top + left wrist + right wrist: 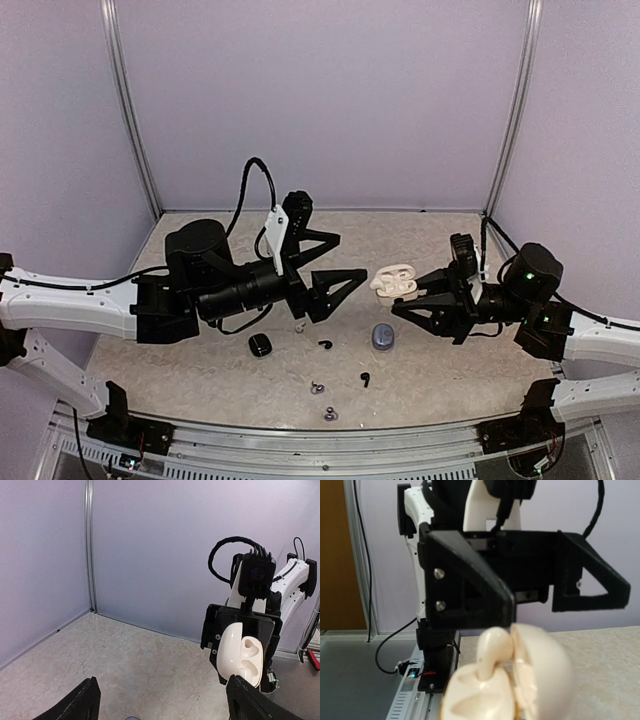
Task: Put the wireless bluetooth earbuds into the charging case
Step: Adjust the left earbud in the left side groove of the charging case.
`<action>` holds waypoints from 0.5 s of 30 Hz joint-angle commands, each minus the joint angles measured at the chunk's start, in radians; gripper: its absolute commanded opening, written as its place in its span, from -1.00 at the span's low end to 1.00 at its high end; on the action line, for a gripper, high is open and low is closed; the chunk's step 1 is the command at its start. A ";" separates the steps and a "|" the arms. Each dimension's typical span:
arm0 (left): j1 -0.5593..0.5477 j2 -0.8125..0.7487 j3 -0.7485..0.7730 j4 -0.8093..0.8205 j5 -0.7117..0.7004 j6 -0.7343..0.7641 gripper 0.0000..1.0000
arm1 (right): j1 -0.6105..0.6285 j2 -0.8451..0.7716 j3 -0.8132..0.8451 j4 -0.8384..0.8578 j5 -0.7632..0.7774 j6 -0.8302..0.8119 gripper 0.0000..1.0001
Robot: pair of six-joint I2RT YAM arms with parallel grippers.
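Right gripper (405, 300) clenched on open white charging case (393, 281), held aloft. Left gripper (350, 255) spread, empty, facing it. Best: press left fingertip onto white earbud jutting from case, push it into its slot.

The tabletop (450, 375) is mottled beige. A cream case (393, 281) is seen right, a blue-grey case (382, 336) nearer, a black case (260, 345) left. Black earbuds (326, 345) and silvery earbuds (317, 386) are seen nearest.

A robot lab cell: plain lilac walls (320, 100) framed by aluminium posts (130, 110) enclose a speckled table (200, 375), with an aluminium rail (330, 442) along its near edge.
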 commanded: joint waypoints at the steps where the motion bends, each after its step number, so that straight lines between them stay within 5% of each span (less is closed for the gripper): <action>1: 0.001 0.013 0.032 -0.004 0.005 0.008 0.74 | 0.007 -0.001 0.035 0.040 -0.015 0.011 -0.99; 15: -0.012 0.021 0.022 0.016 0.090 0.026 0.71 | 0.007 -0.007 0.024 0.043 0.021 0.017 -1.00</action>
